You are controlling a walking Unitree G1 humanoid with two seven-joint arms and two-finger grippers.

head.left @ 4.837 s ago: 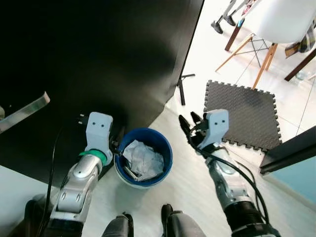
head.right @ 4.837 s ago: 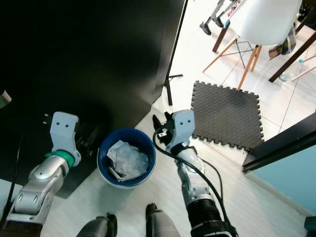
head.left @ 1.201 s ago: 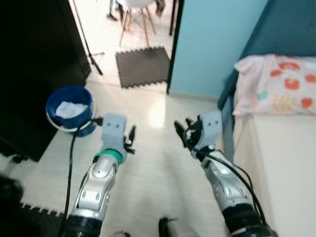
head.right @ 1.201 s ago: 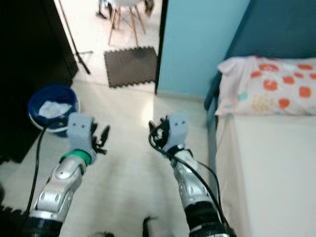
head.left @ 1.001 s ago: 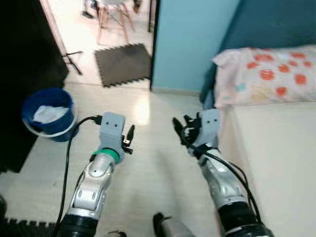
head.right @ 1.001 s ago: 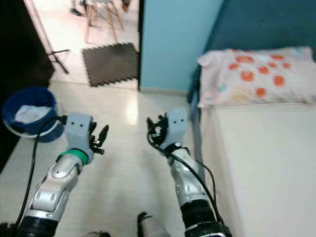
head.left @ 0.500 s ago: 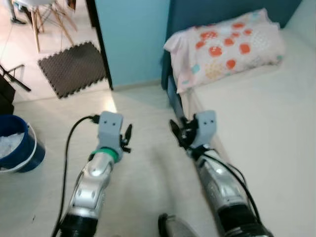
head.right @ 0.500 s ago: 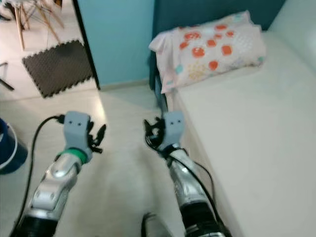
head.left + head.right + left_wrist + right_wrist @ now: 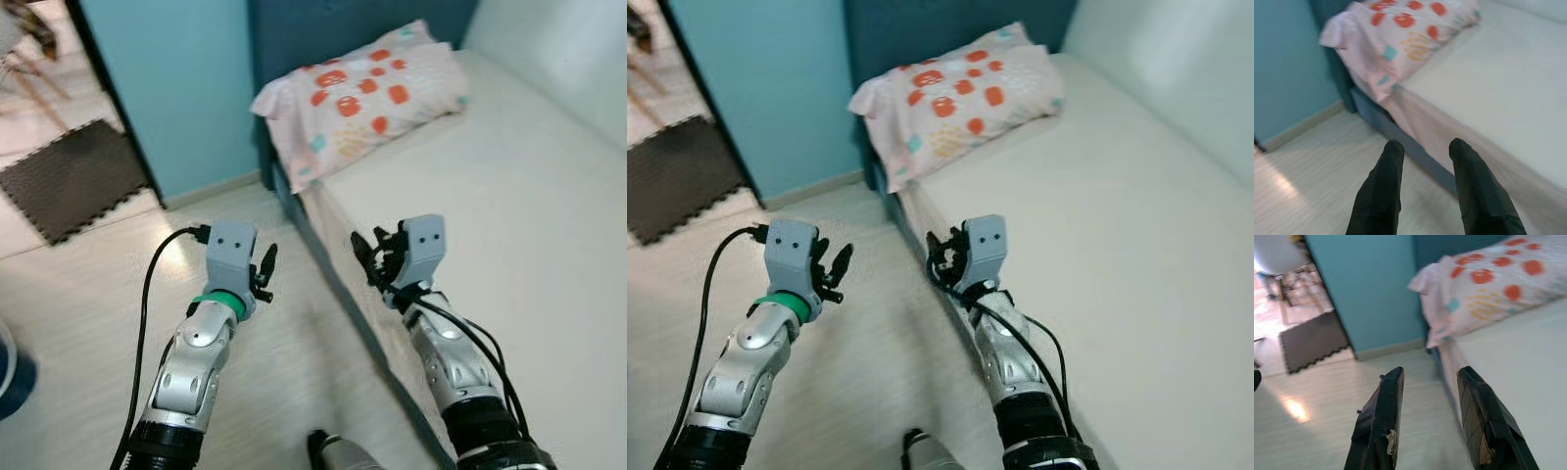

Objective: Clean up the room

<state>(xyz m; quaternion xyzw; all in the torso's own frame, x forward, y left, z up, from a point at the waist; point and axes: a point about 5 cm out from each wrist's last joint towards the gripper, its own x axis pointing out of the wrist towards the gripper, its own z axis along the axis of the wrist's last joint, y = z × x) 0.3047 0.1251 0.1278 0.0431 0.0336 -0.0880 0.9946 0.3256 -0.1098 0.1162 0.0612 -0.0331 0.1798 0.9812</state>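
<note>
Silver and cabled, both your arms are raised in front of the chest, forearms angled forward and slightly inward, with nothing carried in either. Your left end effector (image 9: 263, 270) hovers over the pale wood floor (image 9: 88, 294), its two black fingers (image 9: 1380, 191) parted and empty. Your right end effector (image 9: 370, 257) sits just at the near edge of the bed (image 9: 519, 196), fingers likewise spread with nothing between them; the right wrist view shows a wide gap between its fingers and only floor and bed beyond.

No loose litter or misplaced item is clear on the floor near you, so the thing most likely to want tidying, as I judge it, is the pillow (image 9: 362, 98). It lies ahead and a little to the right of both end effectors, at the head of the bed against the dark blue headboard (image 9: 323, 29). It is white with red-orange spots, and its long axis runs across the bed, with one corner overhanging the mattress edge on the floor side. Your right arm is the nearer, since it already hangs at the bed's edge; the left would have to cross the bed frame.

Beyond, past the blue wall (image 9: 157, 88), a dark foam mat (image 9: 69, 176) lies on the tiled floor.
</note>
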